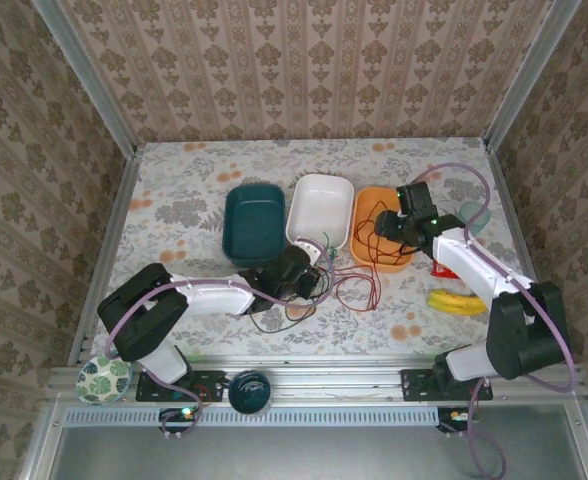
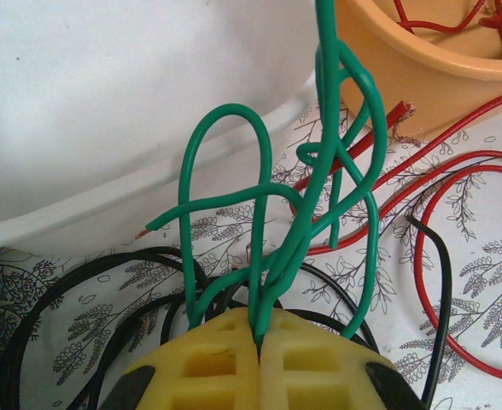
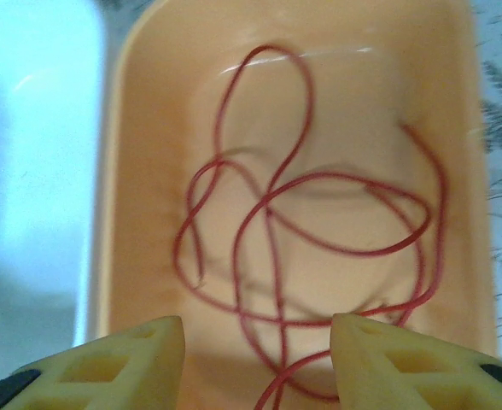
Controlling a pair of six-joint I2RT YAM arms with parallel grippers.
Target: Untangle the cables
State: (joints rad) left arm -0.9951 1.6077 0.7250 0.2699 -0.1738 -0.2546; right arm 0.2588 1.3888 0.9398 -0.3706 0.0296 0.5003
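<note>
Separating the green cable (image 2: 319, 145), clenched by the left gripper (image 2: 259, 340), is judged underway. The right gripper (image 3: 258, 337) is held open; a slow lift is needed.

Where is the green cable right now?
The green cable is pinched in the left gripper, looping up in front of the white tub, with the orange tub to its right in the left wrist view.
</note>
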